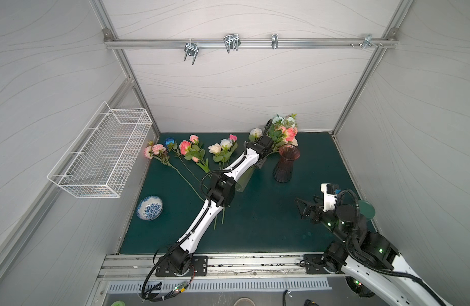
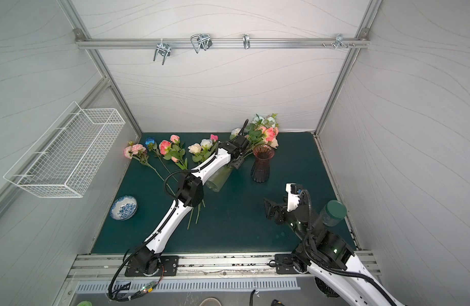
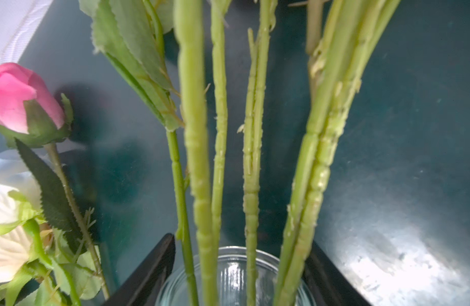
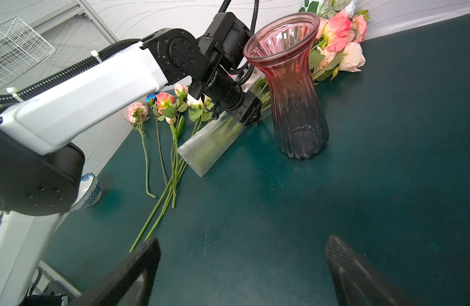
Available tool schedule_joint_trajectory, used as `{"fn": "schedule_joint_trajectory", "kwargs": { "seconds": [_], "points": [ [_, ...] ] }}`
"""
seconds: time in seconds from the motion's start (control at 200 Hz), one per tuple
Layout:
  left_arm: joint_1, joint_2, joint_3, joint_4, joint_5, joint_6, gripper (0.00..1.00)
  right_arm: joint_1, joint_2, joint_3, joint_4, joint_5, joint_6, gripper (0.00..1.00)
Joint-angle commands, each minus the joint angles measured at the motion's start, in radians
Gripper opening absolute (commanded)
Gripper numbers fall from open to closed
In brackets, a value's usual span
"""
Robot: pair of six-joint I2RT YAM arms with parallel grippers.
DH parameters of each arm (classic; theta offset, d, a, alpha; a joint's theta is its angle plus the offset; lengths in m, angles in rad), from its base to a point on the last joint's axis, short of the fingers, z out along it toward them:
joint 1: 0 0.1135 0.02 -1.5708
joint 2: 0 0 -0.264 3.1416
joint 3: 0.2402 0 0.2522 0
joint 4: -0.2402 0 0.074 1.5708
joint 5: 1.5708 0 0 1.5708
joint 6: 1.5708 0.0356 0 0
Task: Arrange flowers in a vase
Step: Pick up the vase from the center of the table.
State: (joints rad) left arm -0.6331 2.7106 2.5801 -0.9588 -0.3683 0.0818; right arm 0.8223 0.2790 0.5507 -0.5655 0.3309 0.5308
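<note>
A clear vase is being reached for by the left gripper. The vase is lying tipped on the green mat, and a bunch of flowers is being kept inside it. The two black fingers are being held one on each side of the glass mouth, with the green stems passing between them. Whether the glass is being squeezed yet cannot be told. The right gripper is being held wide open over bare mat. Nothing is in it, and it is well apart from both vases.

It looks like the tipped vase is being grabbed so that it can be stood up. For the next move, a firm squeeze on the rim is being called for. After that, a slow lift and turn is needed, so that no stems are shaken out.

Room is being pinched on one side of the left gripper by the pink vase, which is standing upright just beside it. On the other side, loose flowers are lying near. Past the fingertips, the blooms are lying near the back wall. Behind the gripper, toward the bottom of the clear vase, more open mat is being left free for the swing.
</note>
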Motion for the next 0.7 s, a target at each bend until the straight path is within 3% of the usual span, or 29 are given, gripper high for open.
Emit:
{"fn": "schedule_joint_trajectory", "kwargs": {
  "seconds": [0.0, 0.235, 0.595, 0.695],
  "points": [
    [-0.002, -0.06, -0.108, 0.119, -0.017, -0.033, 0.0, -0.004, -0.001, 0.004, 0.004, 0.008, 0.002, 0.99],
    [-0.002, -0.429, -0.619, 0.64, -0.016, -0.074, 0.0, -0.005, -0.022, 0.014, -0.021, 0.022, -0.008, 0.99],
    [-0.004, -0.771, -1.11, 1.185, -0.018, -0.148, 0.0, -0.004, -0.024, 0.014, -0.019, 0.025, -0.02, 0.99],
    [-0.003, -0.823, -1.191, 1.287, -0.023, -0.155, 0.0, -0.004, -0.026, 0.017, -0.019, 0.022, -0.02, 0.99]
  ]
}}
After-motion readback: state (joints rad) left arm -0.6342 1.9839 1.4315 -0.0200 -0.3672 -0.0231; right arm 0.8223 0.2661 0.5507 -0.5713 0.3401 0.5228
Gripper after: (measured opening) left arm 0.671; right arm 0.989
